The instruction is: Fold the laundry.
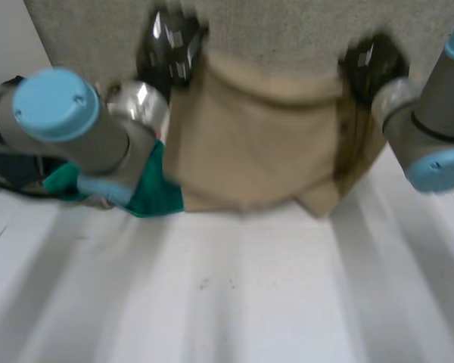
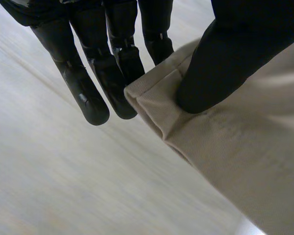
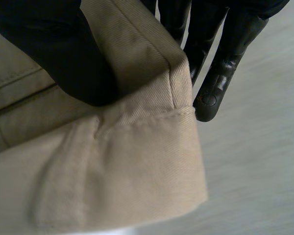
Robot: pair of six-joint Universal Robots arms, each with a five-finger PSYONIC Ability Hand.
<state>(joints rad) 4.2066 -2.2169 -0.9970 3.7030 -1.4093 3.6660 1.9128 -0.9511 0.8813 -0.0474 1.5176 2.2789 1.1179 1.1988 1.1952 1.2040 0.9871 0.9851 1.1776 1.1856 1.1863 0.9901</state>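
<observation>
White table (image 1: 234,295) under a tan cloth (image 1: 257,144), grey wall (image 1: 287,30) beyond it.

The garment (image 1: 250,144) spans between the two hands: the left hand (image 1: 170,49) is at its far left corner and the right hand (image 1: 371,64) at its far right corner, each pinching it, thumb on one face, fingers on the other. A second cloth (image 1: 155,189) lies at the garment's near left edge, partly under the left arm (image 1: 68,121). The table (image 1: 250,287) stretches on the near side of the garment.
</observation>
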